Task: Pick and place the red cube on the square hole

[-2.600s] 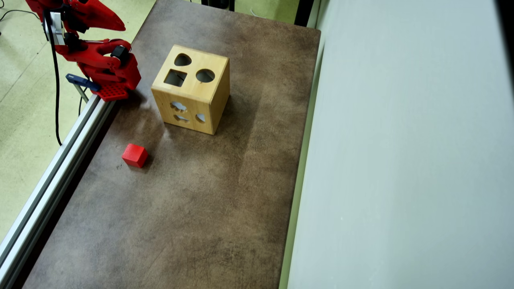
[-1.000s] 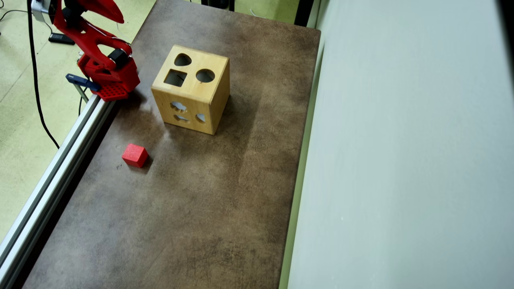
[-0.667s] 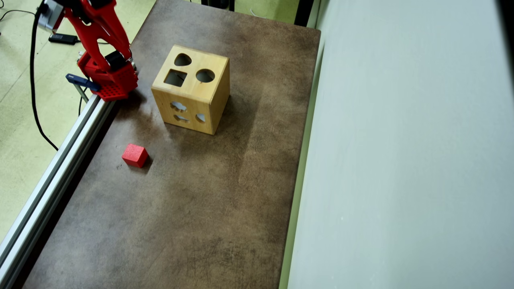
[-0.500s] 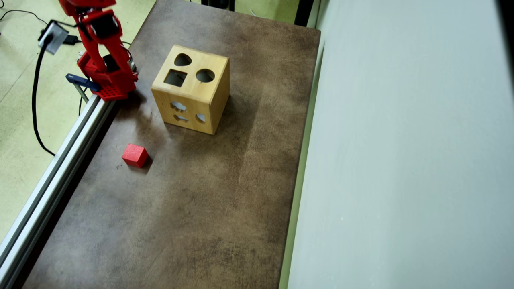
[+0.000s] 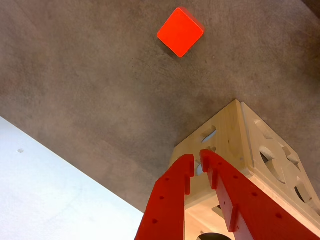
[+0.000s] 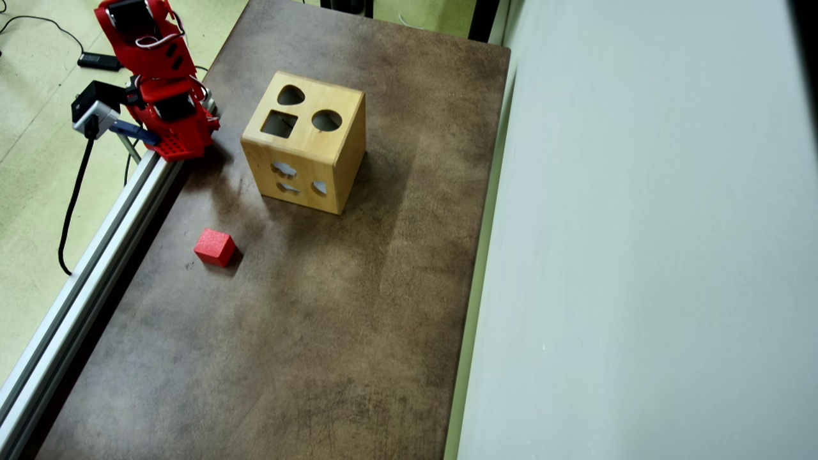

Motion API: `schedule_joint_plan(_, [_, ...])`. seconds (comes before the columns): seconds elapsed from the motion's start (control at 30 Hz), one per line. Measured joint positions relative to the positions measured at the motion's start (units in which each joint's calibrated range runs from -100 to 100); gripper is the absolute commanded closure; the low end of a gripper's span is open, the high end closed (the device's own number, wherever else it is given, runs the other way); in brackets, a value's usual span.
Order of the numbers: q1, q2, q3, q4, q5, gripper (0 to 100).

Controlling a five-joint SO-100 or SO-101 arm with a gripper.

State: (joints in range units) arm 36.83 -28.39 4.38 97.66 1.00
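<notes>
- Cube first: the red cube lies on the brown desk in the overhead view, near the desk's left edge and well apart from everything else, resting flat with one corner turned toward the camera.
- In the wrist view the red cube shows near the top of the picture as a tilted diamond, alone on the desk.
- The wooden box stands upright further up the desk, above and to the right of the cube in the overhead view.
- The square hole is cut into the box's top face, at its left, with a round cutout to its right and a heart-like cutout above it; smaller shaped cutouts show on the box's side face.
- The red arm is folded up at the desk's upper left corner, above its base by the metal rail.
- The jaws stand narrow in the wrist view, with only a thin slit between the two red fingers and nothing held.
- Behind the fingers in that view rises a corner of the wooden box.
</notes>
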Motion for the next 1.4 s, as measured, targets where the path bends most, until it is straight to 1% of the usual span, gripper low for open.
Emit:
schedule_joint_plan(0.2, [0.00, 0.08, 2.62, 0.00, 0.00, 97])
schedule_joint_plan(0.43, [0.00, 0.17, 13.18, -0.16, 0.00, 97])
schedule_joint_plan(0.63, [0.00, 0.17, 13.54, -0.16, 0.00, 96])
schedule_joint_plan(0.7, [0.00, 0.17, 13.54, -0.16, 0.00, 94])
schedule_joint_plan(0.77, [0.00, 0.17, 13.54, -0.16, 0.00, 90])
schedule_joint_plan(0.87, [0.00, 0.17, 13.54, -0.16, 0.00, 81])
schedule_joint_plan(1.2, [0.00, 0.17, 13.54, -0.16, 0.00, 46])
schedule_joint_plan(1.3, [0.00, 0.17, 13.72, -0.16, 0.00, 39])
schedule_joint_plan(1.4, [0.00, 0.17, 14.45, -0.16, 0.00, 36])
